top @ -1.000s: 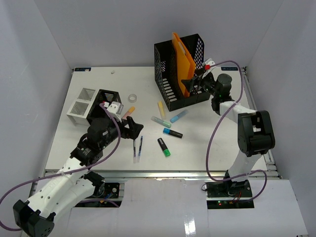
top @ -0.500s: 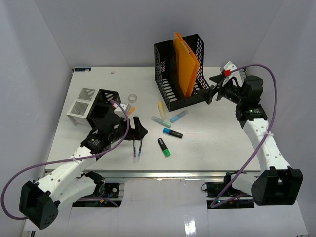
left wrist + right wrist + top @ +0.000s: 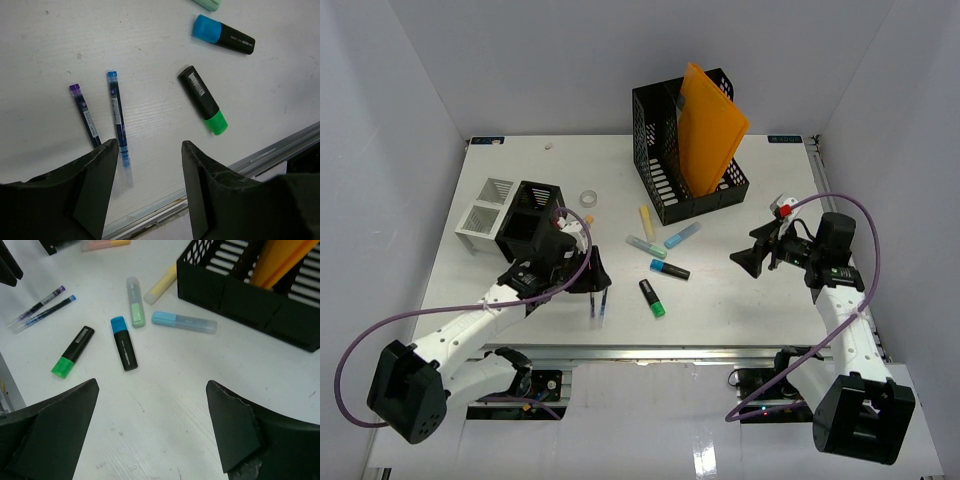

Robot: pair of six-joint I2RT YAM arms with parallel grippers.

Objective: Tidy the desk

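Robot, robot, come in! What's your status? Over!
Left gripper open, low over two pens. Right gripper open, empty. Desk not tidy yet: highlighters loose. Nothing blocking. Over.

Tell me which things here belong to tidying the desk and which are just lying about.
Likely in the job: desk, two pens, two black highlighters, pastel highlighters, tape roll, white organizer.
Also in the job: mesh file holder, orange folder already in it.
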